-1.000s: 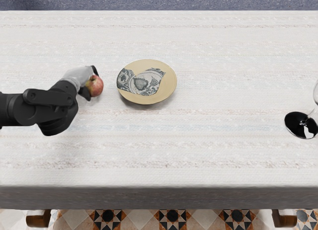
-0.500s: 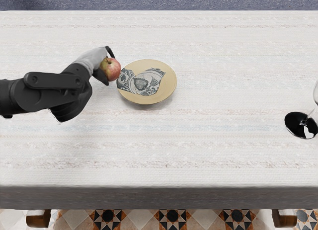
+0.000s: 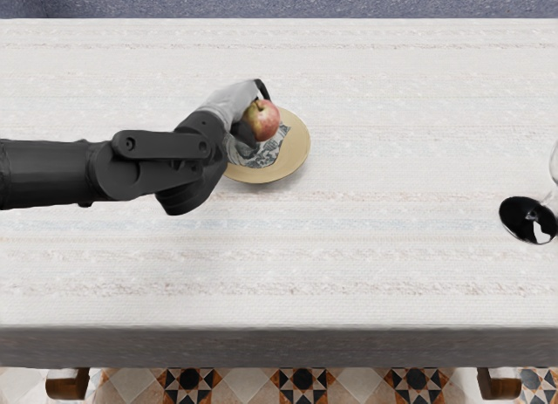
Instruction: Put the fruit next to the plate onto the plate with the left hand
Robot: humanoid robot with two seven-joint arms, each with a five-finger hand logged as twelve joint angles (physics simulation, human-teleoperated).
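One pale table (image 3: pixel 392 247) fills most of the frame. Across its left half reaches the dark left arm (image 3: pixel 70 170), entering from the left edge. The tan patterned plate (image 3: pixel 292 147) sits just above centre. The left hand (image 3: pixel 228 116) has its fingers curled round the apple (image 3: pixel 261 119), which is over the plate's upper middle. The apple is nearly round, with no clear long axis; its yellow side faces upper left and its red side faces right. Half a second ago it was at the plate's left rim, and a second ago clear of the plate. Hand and wrist hide the plate's left part. Whether the fruit touches the plate cannot be told. A glass (image 3: pixel 527 221) is cut off at the right edge.
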